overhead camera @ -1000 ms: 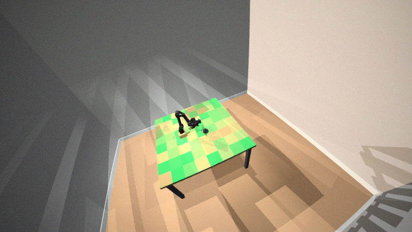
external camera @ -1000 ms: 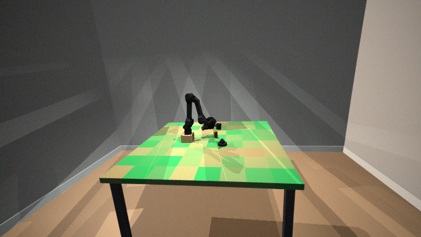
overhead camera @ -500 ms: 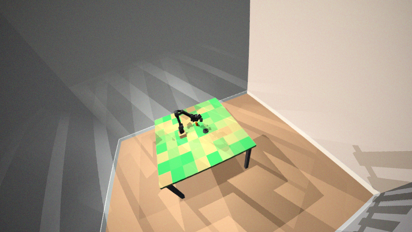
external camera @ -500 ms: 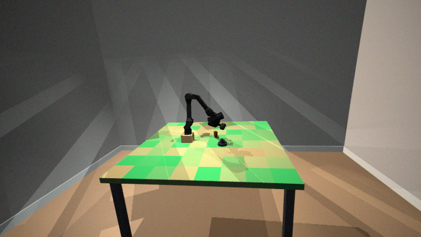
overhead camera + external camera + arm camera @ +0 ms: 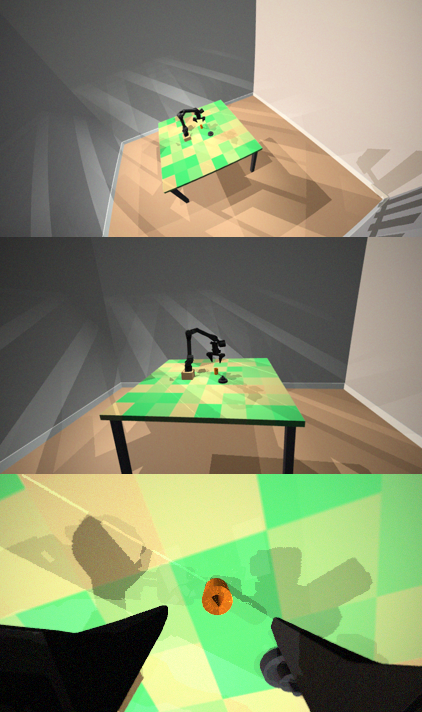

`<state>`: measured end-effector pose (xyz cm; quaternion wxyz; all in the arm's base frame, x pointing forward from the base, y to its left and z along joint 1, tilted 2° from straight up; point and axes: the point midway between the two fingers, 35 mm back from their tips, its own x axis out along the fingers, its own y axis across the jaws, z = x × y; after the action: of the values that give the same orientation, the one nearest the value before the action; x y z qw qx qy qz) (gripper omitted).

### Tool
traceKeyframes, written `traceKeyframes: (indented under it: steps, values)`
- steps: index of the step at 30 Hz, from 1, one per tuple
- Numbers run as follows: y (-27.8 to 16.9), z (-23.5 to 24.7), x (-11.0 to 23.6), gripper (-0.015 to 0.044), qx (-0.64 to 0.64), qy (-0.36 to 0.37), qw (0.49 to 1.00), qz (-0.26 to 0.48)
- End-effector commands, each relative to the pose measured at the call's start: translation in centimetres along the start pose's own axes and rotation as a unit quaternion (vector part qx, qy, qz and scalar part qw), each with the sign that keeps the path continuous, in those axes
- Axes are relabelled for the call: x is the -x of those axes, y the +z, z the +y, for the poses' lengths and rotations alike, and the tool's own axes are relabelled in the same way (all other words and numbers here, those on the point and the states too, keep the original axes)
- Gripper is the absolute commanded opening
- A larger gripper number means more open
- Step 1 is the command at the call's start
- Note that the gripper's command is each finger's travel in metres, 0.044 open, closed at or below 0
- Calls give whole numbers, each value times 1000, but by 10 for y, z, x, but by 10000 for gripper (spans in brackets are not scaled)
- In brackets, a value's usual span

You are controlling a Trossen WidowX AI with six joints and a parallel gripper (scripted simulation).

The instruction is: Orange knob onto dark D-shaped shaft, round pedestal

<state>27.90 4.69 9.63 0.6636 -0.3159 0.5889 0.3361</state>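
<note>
The orange knob [image 5: 201,126] [image 5: 216,371] [image 5: 217,605] stands upright on the table, its dark hole facing up in the wrist view. The dark round pedestal [image 5: 210,133] [image 5: 222,380] [image 5: 272,669] stands on the table a short way from the knob, with a short shaft on top in the exterior view; the right finger partly covers it in the wrist view. The shaft's flat side cannot be made out. My gripper [image 5: 199,120] [image 5: 216,362] [image 5: 220,616] is open and empty. It points down, above the knob and clear of it.
The table [image 5: 188,174] [image 5: 203,417] has a green and yellow patchwork top. The arm's base stands on a tan block [image 5: 187,137] [image 5: 187,375] left of the knob and pedestal. Shadows of the arm fall across the table top.
</note>
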Motion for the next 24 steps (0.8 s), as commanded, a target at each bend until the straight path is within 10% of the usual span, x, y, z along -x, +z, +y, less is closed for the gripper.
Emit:
traceKeyframes:
  steps: [1, 8, 19, 24]
  values:
    - [-4, 0, 8, 440, 5, -9, 999, 30]
    - [-4, 0, 8, 440, -3, -10, 999, 30]
    - [-4, 0, 7, 440, -477, -23, 878, 22]
    - [-4, 0, 7, 440, -505, -23, 863, 21]
